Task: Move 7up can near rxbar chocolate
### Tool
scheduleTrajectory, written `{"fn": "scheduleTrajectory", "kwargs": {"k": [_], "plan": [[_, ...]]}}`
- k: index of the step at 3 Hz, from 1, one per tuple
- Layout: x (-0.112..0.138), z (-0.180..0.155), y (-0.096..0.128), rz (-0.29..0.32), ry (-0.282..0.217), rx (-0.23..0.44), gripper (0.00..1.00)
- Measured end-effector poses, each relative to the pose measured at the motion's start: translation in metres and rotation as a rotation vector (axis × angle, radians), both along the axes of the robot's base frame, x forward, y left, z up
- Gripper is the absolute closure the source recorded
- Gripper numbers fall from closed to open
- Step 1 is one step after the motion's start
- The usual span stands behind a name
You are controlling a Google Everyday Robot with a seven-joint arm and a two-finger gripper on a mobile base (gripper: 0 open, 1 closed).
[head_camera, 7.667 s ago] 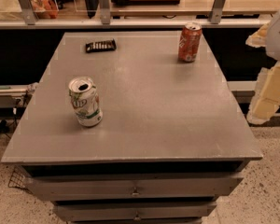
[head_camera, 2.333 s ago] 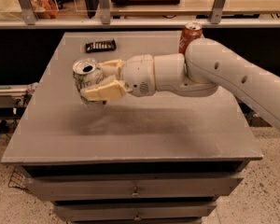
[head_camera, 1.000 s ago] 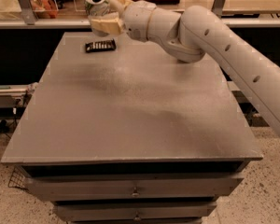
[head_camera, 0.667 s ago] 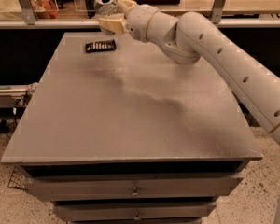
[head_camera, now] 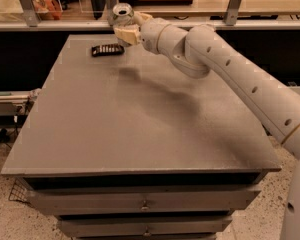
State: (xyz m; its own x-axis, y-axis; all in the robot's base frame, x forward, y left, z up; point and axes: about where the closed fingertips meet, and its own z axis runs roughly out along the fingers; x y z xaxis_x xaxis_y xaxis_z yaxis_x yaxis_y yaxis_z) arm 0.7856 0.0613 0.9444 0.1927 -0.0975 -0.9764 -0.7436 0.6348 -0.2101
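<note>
My gripper [head_camera: 125,28] is left of the middle of the grey table [head_camera: 140,114], above its back edge, shut on the 7up can [head_camera: 121,13]. Only the can's silver top and a bit of its pale side show above the cream fingers [head_camera: 127,34]. The can is held in the air, a little tilted. The rxbar chocolate [head_camera: 107,49], a flat dark wrapper with pale lettering, lies on the table just left of and below the gripper. My white arm [head_camera: 230,79] reaches in from the right across the table.
A wooden shelf [head_camera: 160,6] with metal posts runs behind the table's back edge. Drawers [head_camera: 145,204] sit under the table front. The red-orange can is hidden behind my arm.
The gripper picked the 7up can up from the table's left front, carried it to the back left, and has now drifted a little right and down near the rxbar.
</note>
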Motion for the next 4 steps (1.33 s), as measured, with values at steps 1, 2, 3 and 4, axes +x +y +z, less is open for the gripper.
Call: {"fn": "scheduleTrajectory", "kwargs": {"k": [1,2,3,4], "plan": [[-0.001,-0.012,-0.019,-0.067,0.039,-0.004,1.0],[-0.006,-0.029,-0.031,-0.106,0.08,0.007,1.0],[-0.005,-0.044,-0.028,-0.103,0.138,0.012,0.77],[0.002,-0.05,-0.017,-0.072,0.173,0.008,0.46]]}}
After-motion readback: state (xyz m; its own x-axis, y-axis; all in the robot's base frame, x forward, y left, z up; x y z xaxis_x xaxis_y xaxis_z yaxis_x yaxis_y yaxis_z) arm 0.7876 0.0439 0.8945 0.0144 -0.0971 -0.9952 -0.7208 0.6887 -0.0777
